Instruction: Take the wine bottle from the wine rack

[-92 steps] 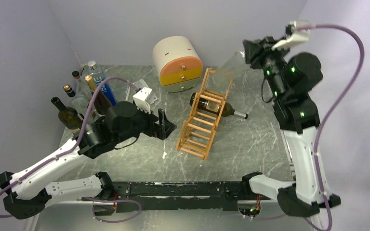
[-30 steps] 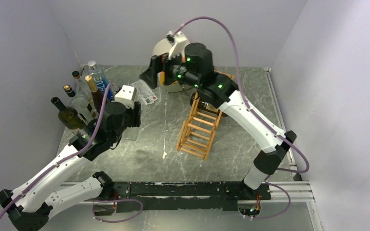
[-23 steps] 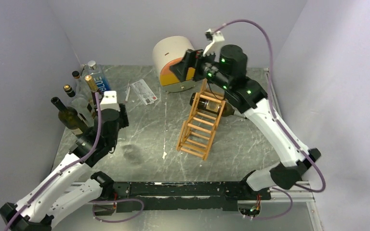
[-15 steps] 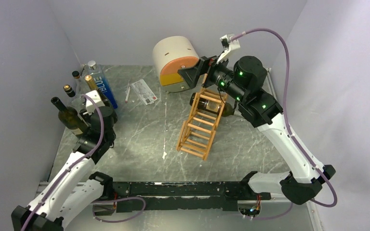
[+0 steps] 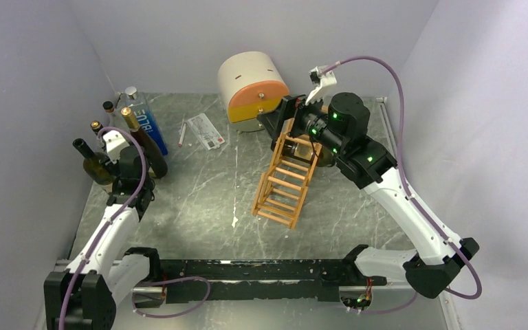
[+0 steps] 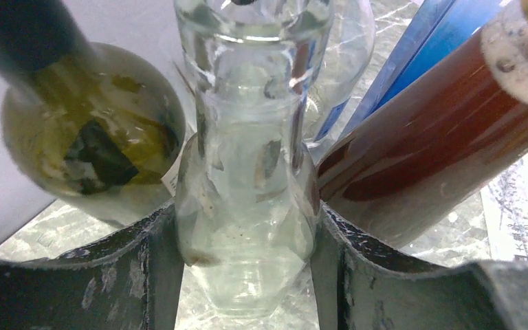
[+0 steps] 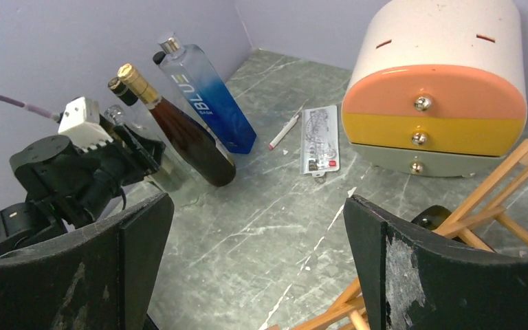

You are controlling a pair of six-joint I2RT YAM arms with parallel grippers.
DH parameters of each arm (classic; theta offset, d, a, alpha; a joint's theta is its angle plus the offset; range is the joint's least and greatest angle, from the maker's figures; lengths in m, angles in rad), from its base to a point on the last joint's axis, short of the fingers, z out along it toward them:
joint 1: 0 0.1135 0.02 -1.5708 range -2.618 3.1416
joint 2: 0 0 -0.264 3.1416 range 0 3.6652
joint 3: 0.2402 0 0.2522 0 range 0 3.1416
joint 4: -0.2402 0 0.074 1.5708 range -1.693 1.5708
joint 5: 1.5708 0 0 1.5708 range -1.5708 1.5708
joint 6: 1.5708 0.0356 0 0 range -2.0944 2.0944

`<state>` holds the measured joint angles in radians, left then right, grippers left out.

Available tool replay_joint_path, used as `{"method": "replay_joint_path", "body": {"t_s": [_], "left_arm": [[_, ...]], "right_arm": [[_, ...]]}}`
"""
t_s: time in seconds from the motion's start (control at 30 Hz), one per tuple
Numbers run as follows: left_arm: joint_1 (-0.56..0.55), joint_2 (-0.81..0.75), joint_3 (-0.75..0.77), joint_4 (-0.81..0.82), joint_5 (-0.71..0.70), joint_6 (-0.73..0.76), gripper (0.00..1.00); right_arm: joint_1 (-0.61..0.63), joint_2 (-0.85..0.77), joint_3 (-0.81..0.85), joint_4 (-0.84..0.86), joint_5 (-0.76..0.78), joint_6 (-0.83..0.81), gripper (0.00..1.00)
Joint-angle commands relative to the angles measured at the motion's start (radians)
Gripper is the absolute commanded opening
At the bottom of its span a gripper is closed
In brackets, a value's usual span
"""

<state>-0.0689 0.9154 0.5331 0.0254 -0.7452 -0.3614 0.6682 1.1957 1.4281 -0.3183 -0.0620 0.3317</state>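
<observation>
As right claw [image 5: 275,124] gapes, wine bottle [image 5: 290,147] beneath

Tan ladder-like wine rack [image 5: 283,184], dark wine bottle [image 5: 293,148] lying across its upper tier

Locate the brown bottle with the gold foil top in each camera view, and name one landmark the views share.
Top external: brown bottle at far left, in the bottle cluster.
Left wrist: right side, beside the clear bottle.
Right wrist: upper left.
Shared landmark: the blue bottle, next to it in every view.
</observation>
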Motion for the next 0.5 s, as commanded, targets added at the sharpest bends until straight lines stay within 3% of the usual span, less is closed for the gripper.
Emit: {"method": "replay_joint_path", "body": {"t_s": [0.0,0.17,0.47], "left_arm": [[0.032,0.055,0.031,0.120,0.088,0.050,0.07],[0.031,0.097,0.053,0.051,0.088,0.008,0.16],[0.031,0.075,0.076,-0.049,0.061,-0.069,0.66]], "right_arm": [[-0.008,-0.034,-0.023,0.037,0.010,-0.007,1.00],[-0.010,-0.048,-0.042,0.032,0.020,-0.008,1.00],[-0.018,-0.094,-0.089,0.033,0.037,-0.007,1.00]]}}
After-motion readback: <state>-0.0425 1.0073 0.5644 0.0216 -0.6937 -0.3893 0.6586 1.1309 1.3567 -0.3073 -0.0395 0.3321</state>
